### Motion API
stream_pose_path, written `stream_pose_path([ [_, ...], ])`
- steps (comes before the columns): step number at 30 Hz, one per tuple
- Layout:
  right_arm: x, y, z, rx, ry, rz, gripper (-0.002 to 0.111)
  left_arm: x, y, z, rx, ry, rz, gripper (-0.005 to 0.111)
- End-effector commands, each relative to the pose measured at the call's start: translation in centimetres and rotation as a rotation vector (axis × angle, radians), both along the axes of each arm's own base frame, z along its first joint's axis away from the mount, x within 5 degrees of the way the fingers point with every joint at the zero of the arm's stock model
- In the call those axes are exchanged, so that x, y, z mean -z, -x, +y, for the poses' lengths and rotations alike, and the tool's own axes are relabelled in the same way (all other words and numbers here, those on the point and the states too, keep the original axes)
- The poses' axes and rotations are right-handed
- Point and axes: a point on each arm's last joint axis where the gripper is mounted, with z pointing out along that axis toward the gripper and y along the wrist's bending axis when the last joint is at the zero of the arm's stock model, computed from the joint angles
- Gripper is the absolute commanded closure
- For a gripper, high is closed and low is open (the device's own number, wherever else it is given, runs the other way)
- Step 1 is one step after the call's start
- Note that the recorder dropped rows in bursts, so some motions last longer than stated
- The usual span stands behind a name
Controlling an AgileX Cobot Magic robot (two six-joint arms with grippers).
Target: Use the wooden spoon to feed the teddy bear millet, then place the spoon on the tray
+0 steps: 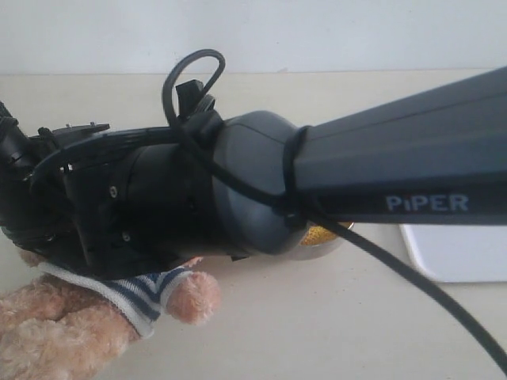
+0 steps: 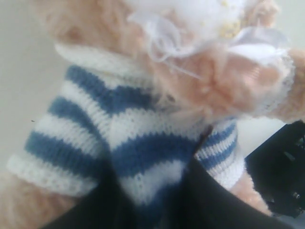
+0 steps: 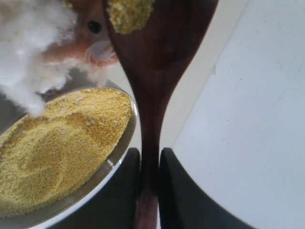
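Wooden spoon [image 3: 152, 71] | handle pinched between right gripper [image 3: 150, 160] fingers, carrying millet [image 3: 128, 14], held at teddy bear [image 3: 90, 38] muzzle over the bowl [image 3: 135, 119] | left gripper [image 2: 157, 200] fingers clamp the bear's striped shirt | feeding under way, by my reading; setting the spoon on the tray [image 3: 248, 119] remains.

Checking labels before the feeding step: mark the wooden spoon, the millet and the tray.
wooden spoon [image 3: 151, 100]: right wrist view, neck just below its bowl.
millet [image 3: 57, 152]: right wrist view, middle of the yellow mound.
tray [image 1: 463, 253]: exterior view, bare flat floor.
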Motion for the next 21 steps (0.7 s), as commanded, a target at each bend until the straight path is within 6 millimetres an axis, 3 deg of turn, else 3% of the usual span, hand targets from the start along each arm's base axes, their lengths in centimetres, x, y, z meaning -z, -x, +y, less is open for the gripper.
stream_pose_path([
  [1,-0.35,0.01,-0.28,0.019,0.014,-0.020,0.109,-0.16,0.09,-0.08,0.010,0.006,0.008,0.103],
  [21,-1.02,0.49,0.48,-0.016,-0.011,-0.114,0.109,-0.19,0.06,-0.14,0.004,0.013,0.007,0.103],
])
